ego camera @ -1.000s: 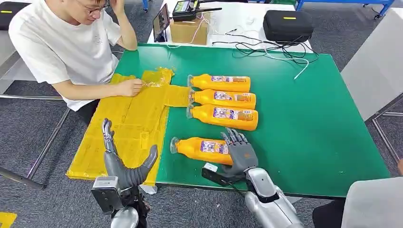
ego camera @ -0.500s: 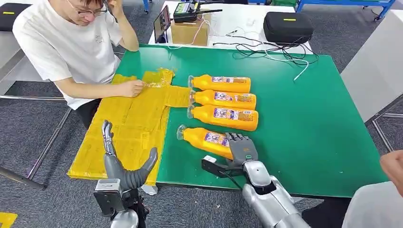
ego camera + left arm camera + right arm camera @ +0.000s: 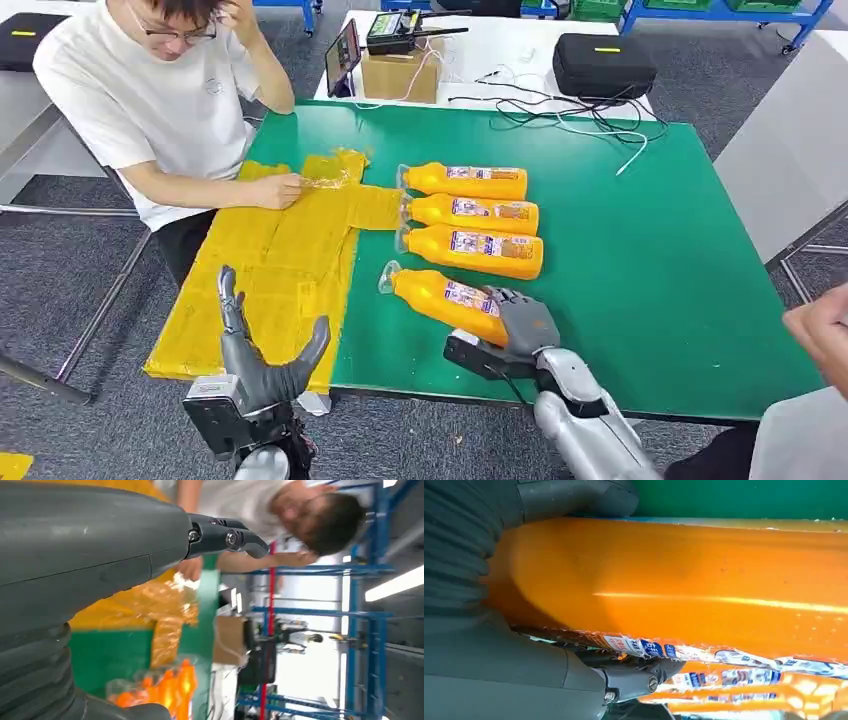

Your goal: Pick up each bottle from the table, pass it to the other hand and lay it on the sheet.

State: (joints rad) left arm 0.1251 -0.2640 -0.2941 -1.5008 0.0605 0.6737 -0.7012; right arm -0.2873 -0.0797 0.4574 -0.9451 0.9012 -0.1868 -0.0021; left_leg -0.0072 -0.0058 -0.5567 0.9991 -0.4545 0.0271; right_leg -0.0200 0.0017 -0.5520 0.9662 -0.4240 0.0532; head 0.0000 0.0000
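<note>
A: From the head view, what is the right hand [image 3: 522, 322] doing?
B: It is wrapping its fingers over the base end of the nearest bottle [image 3: 440, 297], which is lying tilted on the green surface [image 3: 640, 260], cap pointing far-left. Three other bottles [image 3: 470, 215] are lying side by side just beyond it.
A: And the left hand [image 3: 262, 350]?
B: It is hovering near the surface's near-left corner, fingers spread, holding nothing, over the near edge of the yellow sheet [image 3: 270, 270]. A person [image 3: 150, 100] is sitting at the far left, resting a hand on the sheet.
A: The left wrist view?
B: The left hand's fingers [image 3: 225, 535] are stretching out bare, with the sheet [image 3: 150, 600] beyond them.
A: The right wrist view?
B: The bottle [image 3: 684, 580] is lying pressed between the thumb [image 3: 574, 500] and the fingers [image 3: 634, 677], its label facing the fingers.
</note>
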